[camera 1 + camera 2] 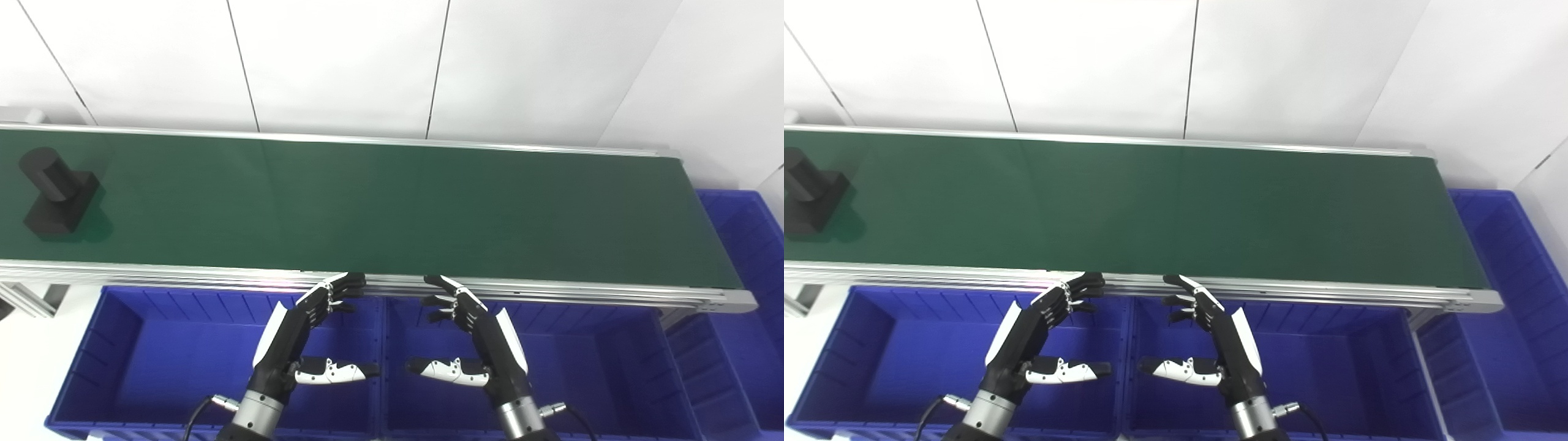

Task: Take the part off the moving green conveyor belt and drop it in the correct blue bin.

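Observation:
A black part, a round cylinder standing on a square block, rides at the far left end of the green conveyor belt. Both hands hover below the belt's near rail, over the blue bins. My left hand is open, fingers spread toward the rail and thumb pointing right. My right hand mirrors it, open with its thumb pointing left. Neither hand holds anything, and both are far from the part.
Two blue bins sit side by side under the near rail, the left bin and the middle bin. A third blue bin stands at the belt's right end. White wall panels rise behind the belt.

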